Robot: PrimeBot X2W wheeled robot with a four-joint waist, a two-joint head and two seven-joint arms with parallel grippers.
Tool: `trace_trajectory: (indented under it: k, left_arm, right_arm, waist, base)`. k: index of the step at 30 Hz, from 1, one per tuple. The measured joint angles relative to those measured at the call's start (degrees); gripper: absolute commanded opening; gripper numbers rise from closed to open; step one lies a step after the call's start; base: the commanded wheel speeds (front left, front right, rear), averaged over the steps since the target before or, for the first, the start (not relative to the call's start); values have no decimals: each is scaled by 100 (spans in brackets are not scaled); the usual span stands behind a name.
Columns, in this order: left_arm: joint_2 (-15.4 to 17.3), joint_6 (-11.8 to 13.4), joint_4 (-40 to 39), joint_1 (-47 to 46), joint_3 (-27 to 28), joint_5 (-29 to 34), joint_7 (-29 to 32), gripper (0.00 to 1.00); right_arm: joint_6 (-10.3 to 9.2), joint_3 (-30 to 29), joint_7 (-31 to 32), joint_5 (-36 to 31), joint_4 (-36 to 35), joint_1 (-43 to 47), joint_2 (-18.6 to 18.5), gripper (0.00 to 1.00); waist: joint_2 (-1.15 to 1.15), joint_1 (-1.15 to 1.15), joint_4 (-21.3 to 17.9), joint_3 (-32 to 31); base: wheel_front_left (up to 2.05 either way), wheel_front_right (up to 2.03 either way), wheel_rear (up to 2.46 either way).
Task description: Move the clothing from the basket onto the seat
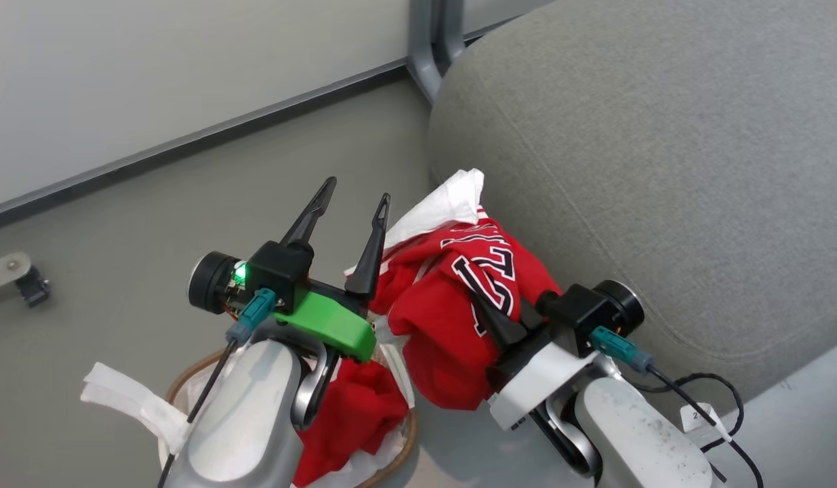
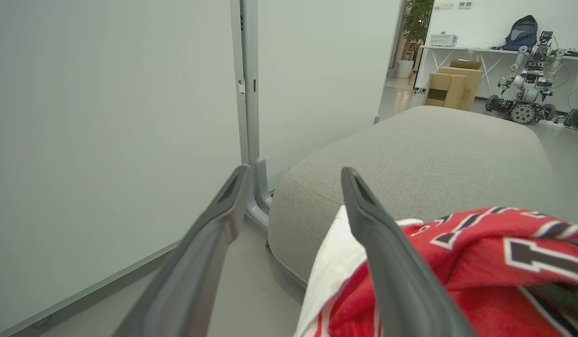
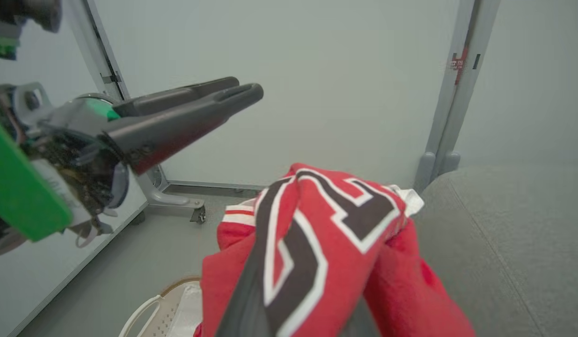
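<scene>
A red jersey [image 1: 452,298] with black-white lettering hangs bunched against the rounded edge of the grey seat [image 1: 628,169], and my right gripper [image 1: 489,312] is shut on it. In the right wrist view the jersey [image 3: 326,243] drapes over my fingers [image 3: 239,304]. My left gripper [image 1: 357,191] stands open and empty just left of the jersey, above the basket [image 1: 188,371]. A plain red piece [image 1: 350,413] lies in the basket under my left arm. The left wrist view shows the open left gripper [image 2: 294,173] with the jersey [image 2: 480,262] at its right and the seat [image 2: 410,154] beyond.
A white tag hangs from my left arm's cable. A partition wall with a grey post foot [image 1: 425,61] runs behind the seat. A caster [image 1: 25,281] sits at far left, a black cable [image 1: 716,407] at right. Another robot [image 2: 527,84] and cardboard boxes [image 2: 452,82] stand far off.
</scene>
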Motion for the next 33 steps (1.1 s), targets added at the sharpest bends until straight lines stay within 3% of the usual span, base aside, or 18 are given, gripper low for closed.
trace_trajectory:
  k: [9, 16, 23, 33]
  left_arm:
    - [-3, -21, -52, 25, -54, 140, 0, 100]
    - [46, -23, -192, 20, -226, 242, 0, 100]
    - [207, -29, -325, 13, -426, 246, 0, 100]
    - [536, -29, -415, -213, -619, 247, 1, 100]
  right_arm:
    - [0, -151, 0, -112, -152, 59, 1, 0]
    - [0, -589, 0, -495, -101, -230, -24, 0]
    - [2, -1095, -1, -879, 49, -1025, -671, 0]
    - [2, -2134, 0, -1354, 828, -2372, -1621, 0]
  waist:
    - [0, 0, -748, 212]
    - [0, 0, -922, 531]
    - [0, 0, -842, 845]
    - [0, 0, -493, 1447]
  base:
    - [0, 0, 0]
    - [0, 0, 0]
    - [0, 0, 0]
    - [0, 0, 0]
